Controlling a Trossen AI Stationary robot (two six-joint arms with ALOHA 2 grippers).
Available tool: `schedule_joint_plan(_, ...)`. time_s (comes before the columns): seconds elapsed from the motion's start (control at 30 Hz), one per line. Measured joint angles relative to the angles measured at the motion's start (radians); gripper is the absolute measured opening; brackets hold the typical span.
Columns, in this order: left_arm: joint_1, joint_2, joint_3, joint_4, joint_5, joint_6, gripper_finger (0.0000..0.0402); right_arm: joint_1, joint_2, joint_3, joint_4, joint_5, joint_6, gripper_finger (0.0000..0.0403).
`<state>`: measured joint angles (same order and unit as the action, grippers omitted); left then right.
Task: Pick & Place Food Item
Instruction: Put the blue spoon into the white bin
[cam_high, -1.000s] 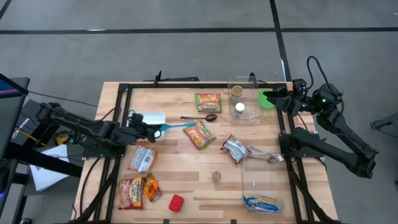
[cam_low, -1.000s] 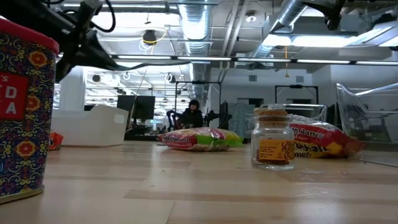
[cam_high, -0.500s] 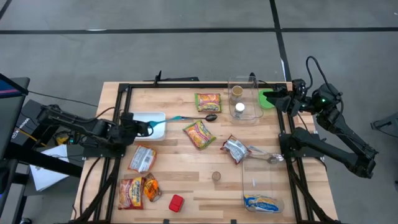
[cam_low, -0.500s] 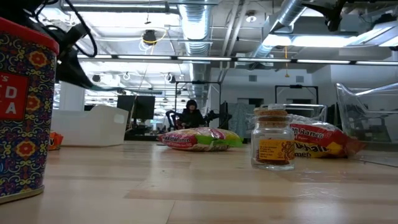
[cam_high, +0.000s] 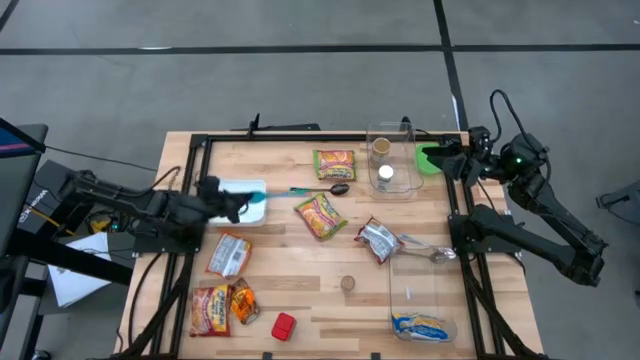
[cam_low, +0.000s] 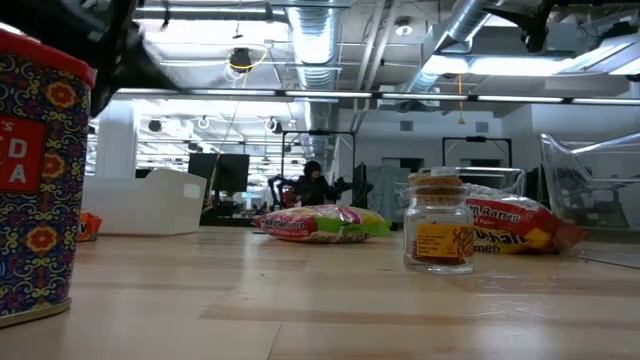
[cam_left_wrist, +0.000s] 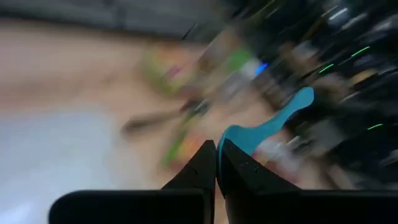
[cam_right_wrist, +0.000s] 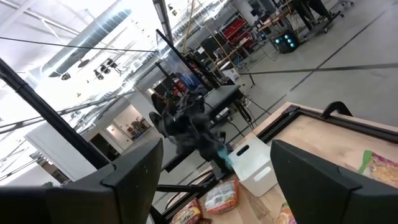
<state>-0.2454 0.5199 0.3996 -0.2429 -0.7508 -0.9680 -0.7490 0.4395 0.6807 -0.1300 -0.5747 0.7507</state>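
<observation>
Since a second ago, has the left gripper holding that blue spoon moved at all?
Yes. In the high view the left gripper, shut on the blue spoon, has risen a little, and now sits over the white bin.

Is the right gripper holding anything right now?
No, the right gripper stands open and empty, parked off the table's far right corner.
</observation>
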Motion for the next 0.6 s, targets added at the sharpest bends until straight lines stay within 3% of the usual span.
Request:
schedule_joint_plan(0.17,0.139,0.045,0.0,0.618,0.118,0.435,0.0002,0.0,0.001,0.0,0.002,0.0,-0.014,0.0291)
schedule_joint_plan(0.23,0.215,0.102,0.024,0.835,0.217,0.57,0.0002,0.0,0.0,0.0,0.003,0.0,-0.015,0.0291)
schedule_joint_plan(0.3,0.29,0.17,0.095,0.931,0.349,0.648,0.0001,0.0,0.001,0.0,0.003,0.0,-0.017,0.0291)
schedule_joint_plan(0.43,0.426,0.342,0.345,0.866,0.665,0.726,0.0002,0.0,0.001,0.0,0.003,0.0,-0.019,0.0291)
schedule_joint_plan(0.6,0.591,0.533,0.678,0.503,0.946,0.843,0.0001,0.001,0.001,0.0,0.003,0.0,-0.028,0.0291)
